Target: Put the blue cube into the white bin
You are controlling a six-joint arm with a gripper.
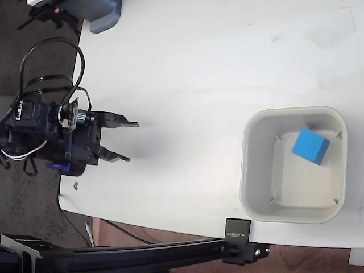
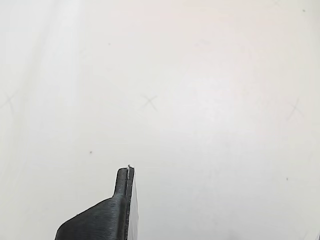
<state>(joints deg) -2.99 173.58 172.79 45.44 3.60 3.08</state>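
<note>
The blue cube lies inside the white bin at the right of the fixed view, near the bin's upper right corner. Far to the left, my gripper hovers at the table's left edge, open, with nothing between its two black fingers. In the wrist view only one black fingertip shows at the bottom, over bare white table; neither cube nor bin appears there.
A grey-blue object sits at the table's top left corner. A black clamp bracket grips the front edge below the bin. Cables loop above the arm at the left.
</note>
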